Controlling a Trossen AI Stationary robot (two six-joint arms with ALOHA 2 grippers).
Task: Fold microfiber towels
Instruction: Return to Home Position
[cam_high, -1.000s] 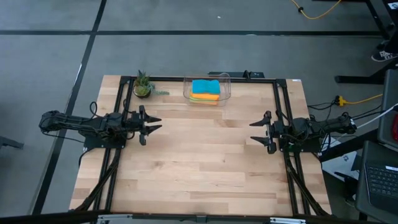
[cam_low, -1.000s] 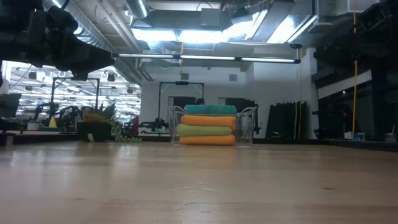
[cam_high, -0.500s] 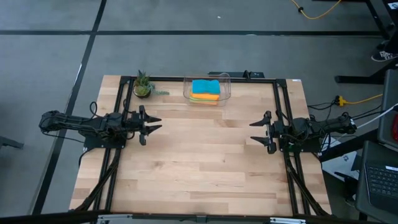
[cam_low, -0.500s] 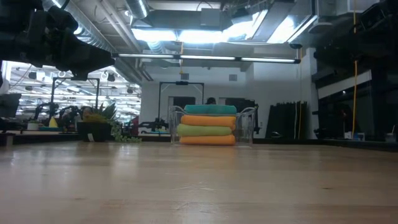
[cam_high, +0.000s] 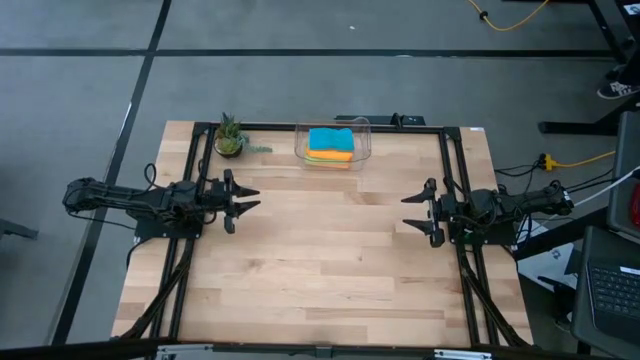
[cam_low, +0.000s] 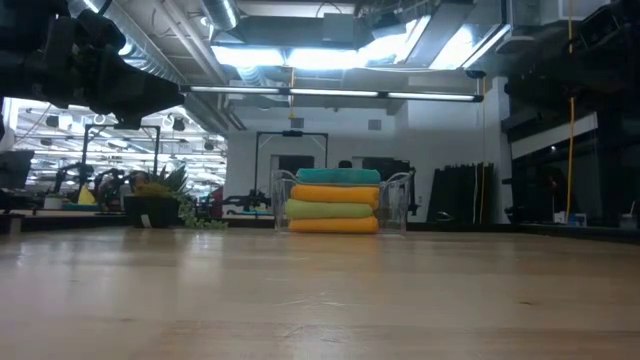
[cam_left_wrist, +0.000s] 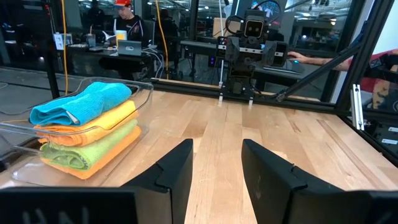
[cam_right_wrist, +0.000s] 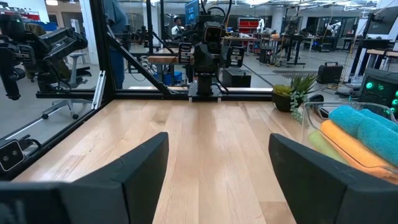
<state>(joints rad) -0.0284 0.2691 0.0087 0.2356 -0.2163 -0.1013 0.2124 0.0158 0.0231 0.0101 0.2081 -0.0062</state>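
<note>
The microfiber towels (cam_high: 331, 145) lie folded in a stack inside a clear plastic bin (cam_high: 362, 142) at the table's far edge: teal on top, then orange, lime green and orange (cam_low: 334, 201). The stack also shows in the left wrist view (cam_left_wrist: 87, 127) and the right wrist view (cam_right_wrist: 357, 142). My left gripper (cam_high: 248, 195) waits at the table's left side, level and open, with nothing between its fingers. My right gripper (cam_high: 412, 211) waits at the right side, level and open, also holding nothing. Both stand well short of the bin.
A small potted plant (cam_high: 229, 137) stands at the far left, beside the bin. Black frame rails (cam_high: 195, 170) run along the table's left, right and far edges. Bare wood (cam_high: 330, 250) spreads between the two arms. A person sits at a desk beyond the table (cam_left_wrist: 129, 25).
</note>
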